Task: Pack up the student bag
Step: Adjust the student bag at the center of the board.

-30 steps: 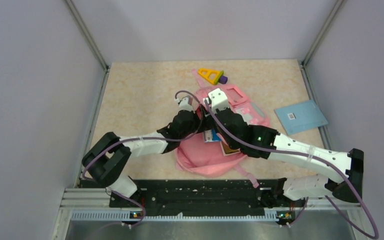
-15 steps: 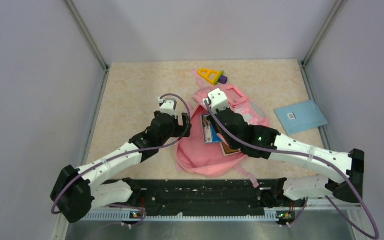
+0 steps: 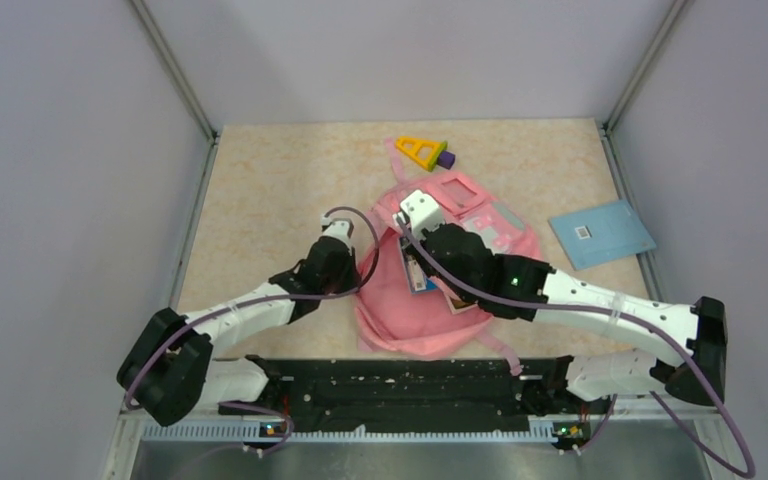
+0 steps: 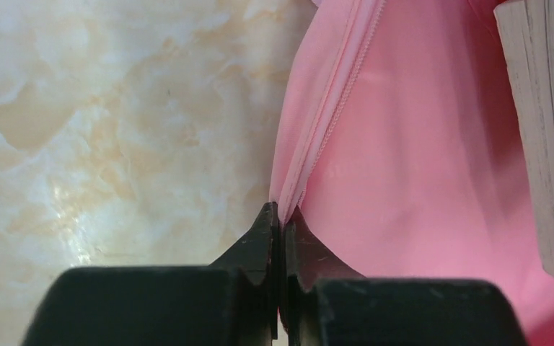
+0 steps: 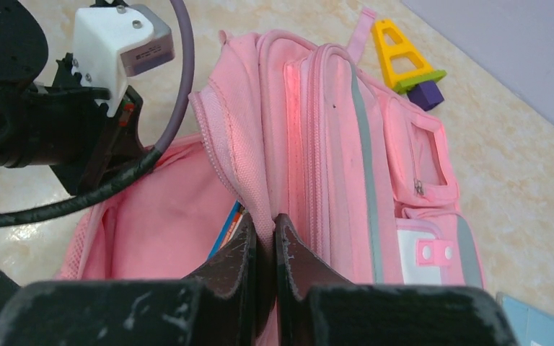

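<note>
Clamping one student bag's (image 3: 415, 325) rim are left claw (image 4: 281, 216) and right claw (image 5: 263, 229).

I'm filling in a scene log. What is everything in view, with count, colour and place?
pink fabric backpack: one, pink with grey strips, lying open at the table's middle
books: at least two, one blue-covered and one brown, inside the open backpack
yellow plastic triangle: one, yellow, beyond the backpack's far end
purple block: one, purple, at the triangle's right end
light blue flat booklet: one, light blue, flat on the table at the right edge
beige marbled table: one, beige, under everything
left gripper: one, black, shut on the backpack's zipper edge
right gripper: one, black, shut on the rim of the backpack's opening
</note>
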Action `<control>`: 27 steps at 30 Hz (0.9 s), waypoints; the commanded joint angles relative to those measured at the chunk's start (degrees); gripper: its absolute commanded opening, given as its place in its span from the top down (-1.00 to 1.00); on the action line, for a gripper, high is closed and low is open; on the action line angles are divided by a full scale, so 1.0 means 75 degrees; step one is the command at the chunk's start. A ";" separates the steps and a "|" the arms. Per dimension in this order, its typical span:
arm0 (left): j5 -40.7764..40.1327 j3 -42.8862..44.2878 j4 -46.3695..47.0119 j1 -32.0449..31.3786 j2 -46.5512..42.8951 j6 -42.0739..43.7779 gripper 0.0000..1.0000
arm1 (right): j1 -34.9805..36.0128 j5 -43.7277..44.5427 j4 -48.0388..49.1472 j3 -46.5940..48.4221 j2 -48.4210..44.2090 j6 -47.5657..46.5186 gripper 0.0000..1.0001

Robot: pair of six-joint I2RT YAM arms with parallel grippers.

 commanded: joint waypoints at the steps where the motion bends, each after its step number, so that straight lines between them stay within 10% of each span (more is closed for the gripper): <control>1: 0.0254 -0.0751 0.0750 -0.0033 -0.0910 -0.0495 1.00 | -0.0057 -0.0886 0.1938 0.0133 0.0250 -0.0856 1.00; 22: 0.1876 -0.3130 0.1122 -0.0270 -0.4944 -0.2132 1.00 | -0.1393 -0.3348 0.3108 0.1599 0.2750 -0.1503 1.00; 25: 0.1838 -0.2998 0.0831 -0.0273 -0.5248 -0.2167 0.86 | -0.1387 -0.3248 0.2915 0.1411 0.2206 -0.1188 0.90; 27: 0.1736 -0.2815 0.0560 -0.0270 -0.5483 -0.2155 0.61 | -0.1387 -0.2949 0.2890 0.1032 0.1677 -0.1103 0.43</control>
